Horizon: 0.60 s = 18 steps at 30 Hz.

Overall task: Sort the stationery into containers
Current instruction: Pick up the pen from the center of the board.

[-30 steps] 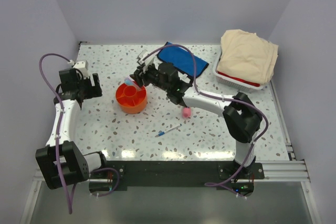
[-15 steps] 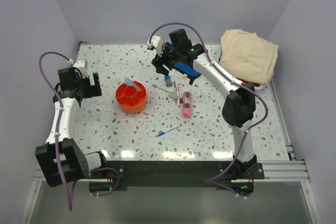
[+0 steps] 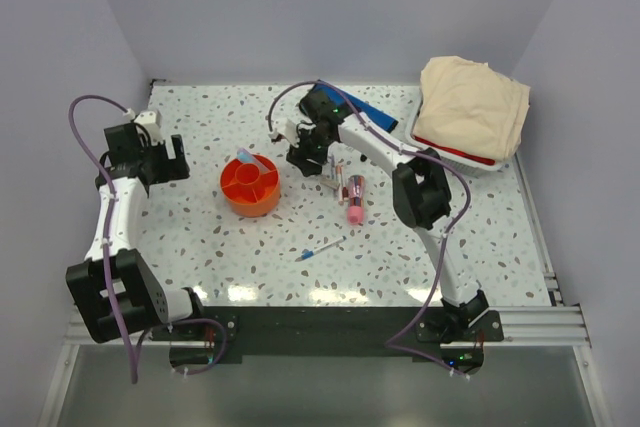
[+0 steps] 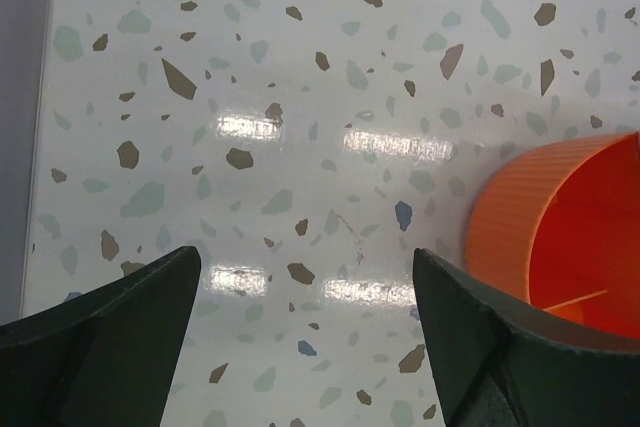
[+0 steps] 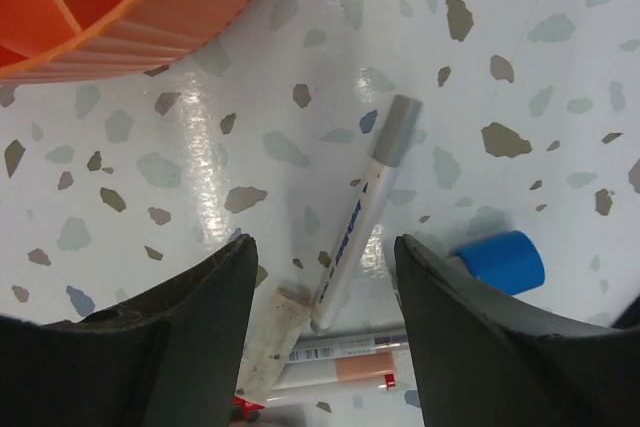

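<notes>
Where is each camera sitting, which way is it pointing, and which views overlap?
Top external: above and behind the robot, looking down at the table; the left gripper and right gripper both show.
Left wrist: on the left arm, facing down at speckled tabletop; its open fingers fill the lower corners.
Right wrist: facing down at a grey-capped marker and a blue cap; its open fingers sit below.
Shared: all three see the orange tub.

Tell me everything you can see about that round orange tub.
The round orange tub looks like plastic, with a ribbed outer wall and thin inner dividers around a central cup. It stands upright on the speckled table, left of centre. A blue-capped item sticks out over its far rim.
</notes>
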Available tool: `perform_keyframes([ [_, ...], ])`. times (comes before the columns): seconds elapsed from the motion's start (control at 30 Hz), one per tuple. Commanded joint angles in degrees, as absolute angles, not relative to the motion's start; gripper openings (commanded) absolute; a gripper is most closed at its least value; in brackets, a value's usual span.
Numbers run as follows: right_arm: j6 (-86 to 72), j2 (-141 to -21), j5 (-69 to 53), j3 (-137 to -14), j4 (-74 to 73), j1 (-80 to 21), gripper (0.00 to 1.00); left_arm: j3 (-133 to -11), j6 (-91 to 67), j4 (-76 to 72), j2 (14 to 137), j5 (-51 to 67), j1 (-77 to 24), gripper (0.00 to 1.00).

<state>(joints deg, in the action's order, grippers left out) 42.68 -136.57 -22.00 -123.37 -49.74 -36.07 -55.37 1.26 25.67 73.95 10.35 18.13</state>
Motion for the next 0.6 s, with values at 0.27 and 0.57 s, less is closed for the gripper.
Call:
perform_keyframes([
  [0.27,44.7,-142.1,-21.5,-130.6,-45.6,-35.9,0.58,-59.7,3.7,27.7,76.6,10.3,18.9,0.91],
  [0.57,45.5,-146.1,-17.7,-132.2,-44.1,-37.4,0.41,-59.2,3.7,27.9,76.6,9.5,19.2,0.91],
])
